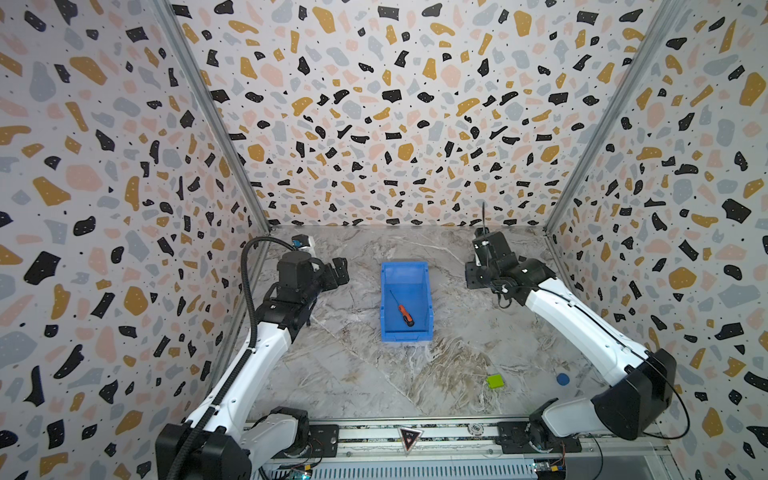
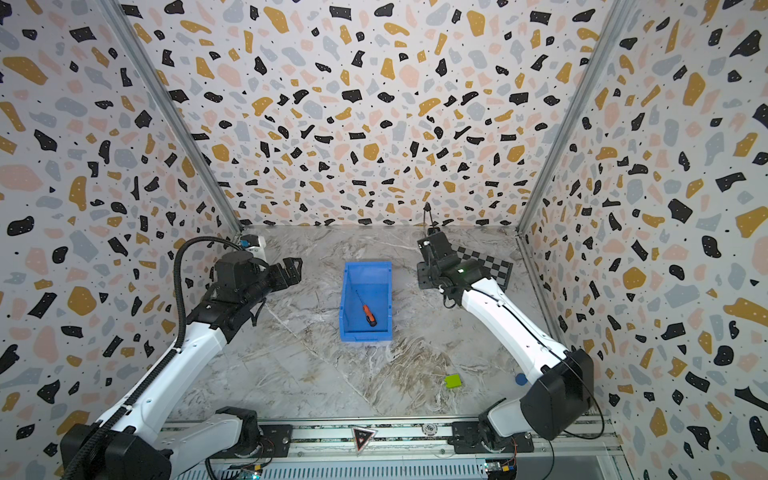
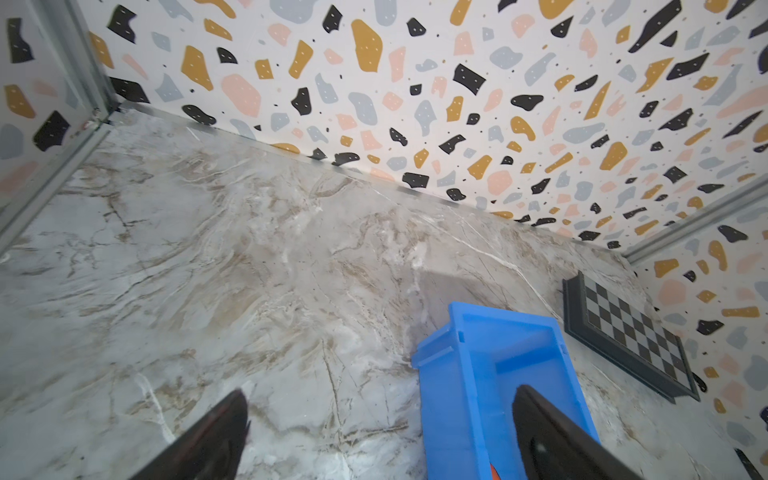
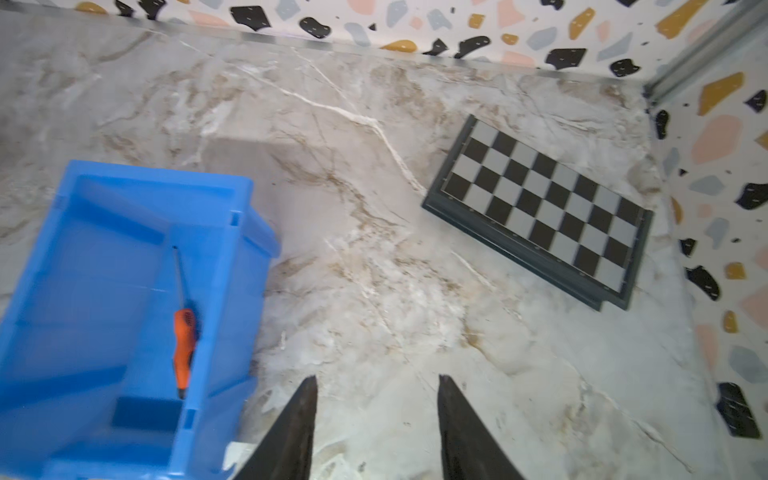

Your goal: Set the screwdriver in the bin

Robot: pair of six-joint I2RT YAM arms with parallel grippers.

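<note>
The blue bin [image 1: 405, 270] [image 2: 368, 272] stands in the middle of the marble table. The screwdriver [image 1: 406, 314] [image 2: 368, 314] lies flat on the bin's floor, its orange-and-black handle toward the low front lip and its thin shaft pointing to the back. My left gripper [image 1: 338, 270] [image 3: 380, 390] hovers left of the bin, open and empty. Right of the bin, my right gripper [image 1: 471, 277] [image 4: 377, 378] hangs over bare marble with its fingers apart and nothing between them. The right wrist view shows the screwdriver [image 4: 184, 345] inside the bin [image 4: 104, 257].
A flat black-and-white checkered board [image 2: 486, 266] [image 4: 544, 208] lies at the back right, behind the right arm. A small green block [image 1: 494, 380] and a blue disc [image 1: 562, 379] sit near the front right. Patterned walls close in three sides.
</note>
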